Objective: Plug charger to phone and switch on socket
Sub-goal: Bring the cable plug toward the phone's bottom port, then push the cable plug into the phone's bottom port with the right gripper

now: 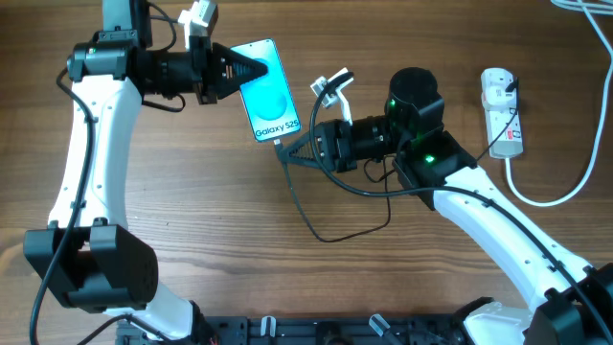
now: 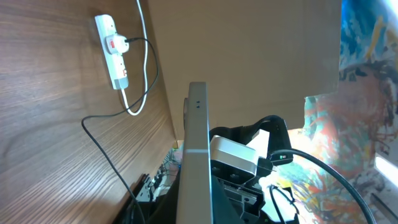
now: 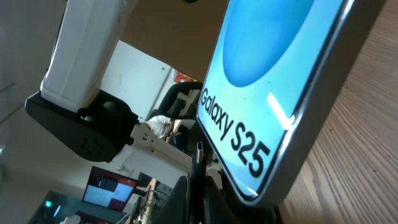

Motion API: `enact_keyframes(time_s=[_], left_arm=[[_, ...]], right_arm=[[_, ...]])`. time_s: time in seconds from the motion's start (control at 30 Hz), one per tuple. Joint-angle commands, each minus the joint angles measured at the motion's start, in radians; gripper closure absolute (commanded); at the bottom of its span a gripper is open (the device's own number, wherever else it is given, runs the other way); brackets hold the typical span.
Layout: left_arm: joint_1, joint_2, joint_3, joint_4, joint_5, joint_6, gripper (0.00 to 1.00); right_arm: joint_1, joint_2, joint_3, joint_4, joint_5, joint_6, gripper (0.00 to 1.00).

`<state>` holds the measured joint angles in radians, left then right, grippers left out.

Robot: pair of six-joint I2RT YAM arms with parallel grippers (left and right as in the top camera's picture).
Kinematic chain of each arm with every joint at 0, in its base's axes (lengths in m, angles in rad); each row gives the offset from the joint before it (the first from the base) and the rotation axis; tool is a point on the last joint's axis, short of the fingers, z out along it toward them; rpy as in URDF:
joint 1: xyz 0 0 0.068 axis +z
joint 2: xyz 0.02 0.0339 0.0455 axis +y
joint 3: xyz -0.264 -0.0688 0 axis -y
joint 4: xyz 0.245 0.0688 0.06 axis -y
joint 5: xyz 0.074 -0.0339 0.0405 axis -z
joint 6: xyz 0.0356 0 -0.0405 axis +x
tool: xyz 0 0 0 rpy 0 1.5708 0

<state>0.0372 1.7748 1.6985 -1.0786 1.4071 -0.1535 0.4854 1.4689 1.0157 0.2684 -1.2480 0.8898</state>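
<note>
My left gripper (image 1: 235, 69) is shut on the phone (image 1: 266, 91) and holds it tilted above the table, its teal "Galaxy S25" screen facing up. The left wrist view shows the phone edge-on (image 2: 198, 143). My right gripper (image 1: 292, 149) is shut on the charger's plug end (image 1: 280, 144), right at the phone's bottom edge. In the right wrist view the metal tip (image 3: 199, 151) stands bare between my fingers (image 3: 199, 196), beside the phone's lower corner (image 3: 273, 93). The black cable (image 1: 326, 237) loops across the table. The socket (image 1: 503, 110) lies at the far right, and also shows in the left wrist view (image 2: 112, 50).
The socket's white lead (image 1: 565, 196) curves along the right edge. A white plug (image 2: 124, 42) sits in the socket. Another white cable (image 1: 575, 8) crosses the top right corner. Black fixtures (image 1: 287, 331) line the front edge.
</note>
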Motion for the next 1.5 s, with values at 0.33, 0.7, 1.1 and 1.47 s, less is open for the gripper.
enact_keyframes(time_s=[0.33,0.7,1.1,1.47], left_arm=[[0.021,0.002,0.003,0.075,0.109,-0.038,0.96],[0.031,0.002,0.003,0.081,0.11,-0.06,0.96],[0.007,0.002,0.003,0.126,0.098,-0.06,0.96],[-0.007,0.002,0.003,0.126,0.091,-0.06,0.96]], right_arm=[[-0.003,0.001,-0.003,0.001,0.022,0.045,0.96],[-0.025,0.001,-0.003,0.035,0.048,0.109,0.96],[-0.025,0.001,-0.003,0.036,0.044,0.109,0.96],[-0.025,0.001,-0.003,0.035,0.044,0.109,0.96]])
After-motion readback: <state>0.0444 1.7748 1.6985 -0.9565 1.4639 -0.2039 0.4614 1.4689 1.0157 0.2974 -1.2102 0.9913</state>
